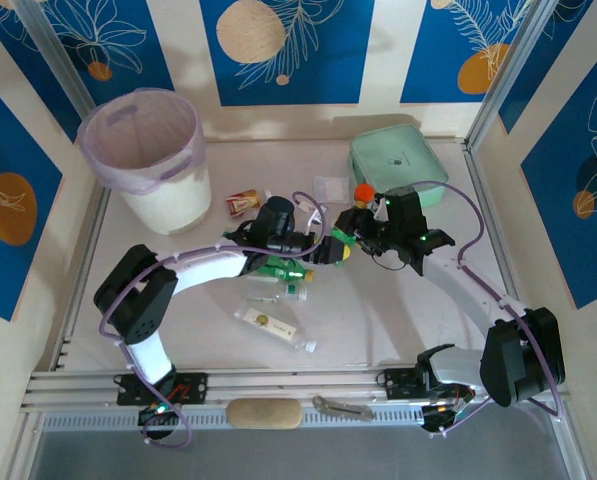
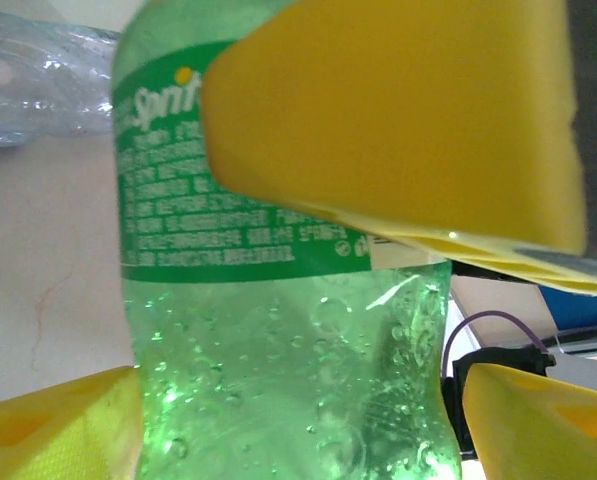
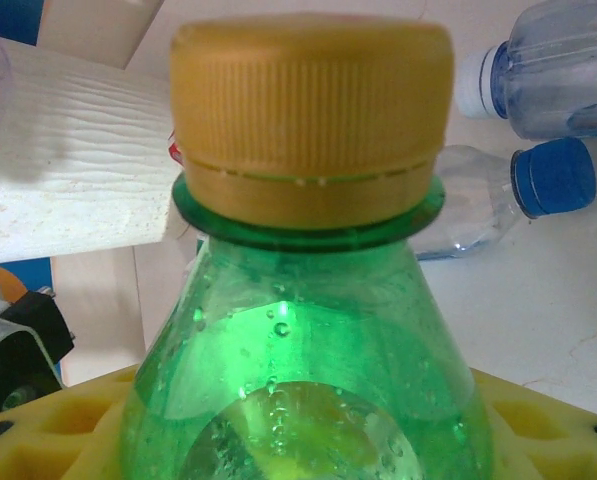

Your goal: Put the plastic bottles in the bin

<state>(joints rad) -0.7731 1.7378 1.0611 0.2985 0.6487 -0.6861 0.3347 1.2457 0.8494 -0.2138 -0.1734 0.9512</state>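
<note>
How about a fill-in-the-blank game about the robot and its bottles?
1. The bottle with the yellow cap is ____.
2. Seen from the top, the bin stands at the far ____ of the table.
3. The robot's fingers are coloured ____.

Missing words: green; left; yellow.
</note>
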